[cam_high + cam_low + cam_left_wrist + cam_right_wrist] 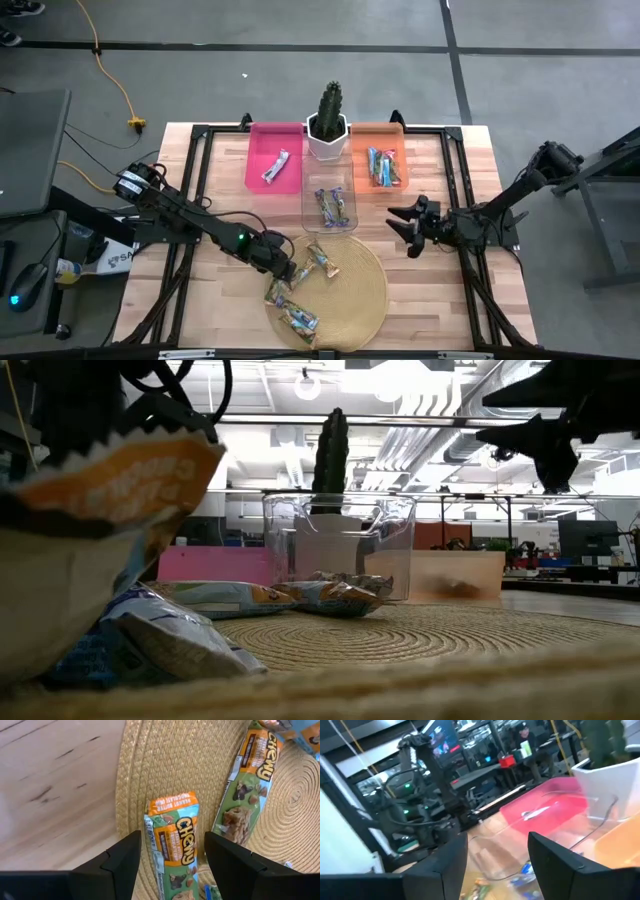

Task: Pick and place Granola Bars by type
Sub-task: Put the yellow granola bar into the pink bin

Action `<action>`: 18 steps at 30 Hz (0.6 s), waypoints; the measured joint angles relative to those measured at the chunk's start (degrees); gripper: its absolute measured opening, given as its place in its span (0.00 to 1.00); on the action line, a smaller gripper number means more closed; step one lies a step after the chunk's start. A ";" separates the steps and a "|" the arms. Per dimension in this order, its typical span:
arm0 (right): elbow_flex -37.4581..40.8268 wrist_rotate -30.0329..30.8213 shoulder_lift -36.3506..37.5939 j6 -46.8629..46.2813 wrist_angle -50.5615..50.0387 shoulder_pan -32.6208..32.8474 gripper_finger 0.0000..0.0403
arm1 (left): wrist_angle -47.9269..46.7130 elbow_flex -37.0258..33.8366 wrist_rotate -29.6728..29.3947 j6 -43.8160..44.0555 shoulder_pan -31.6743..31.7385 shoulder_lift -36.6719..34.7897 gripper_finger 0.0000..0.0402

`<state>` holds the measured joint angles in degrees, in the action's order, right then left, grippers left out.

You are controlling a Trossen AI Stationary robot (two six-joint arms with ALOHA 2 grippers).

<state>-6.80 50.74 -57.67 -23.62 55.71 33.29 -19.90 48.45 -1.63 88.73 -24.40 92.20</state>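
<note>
The left gripper (283, 268) hangs over the near-left part of the round woven mat (365, 290), jaws apart and empty. Its wrist view alone shows an orange-green bar (175, 845) lying between the fingers (120, 857). The high view shows further loose bars (300, 315) on the mat, and others in the pink bin (255, 160), clear bin (345, 190) and orange bin (375, 135). The right gripper (408, 228) is in motion right of the clear bin, open and empty.

Open lab (benches (470, 530), monitors (577, 540))
</note>
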 joint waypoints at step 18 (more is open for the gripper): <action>3.20 -31.76 -0.07 -0.43 -3.08 -28.51 0.48 | 0.97 0.31 3.36 0.47 0.02 2.04 0.53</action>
<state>-3.60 18.98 -57.74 -24.05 52.63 4.78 -18.93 48.75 1.73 89.20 -24.38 94.24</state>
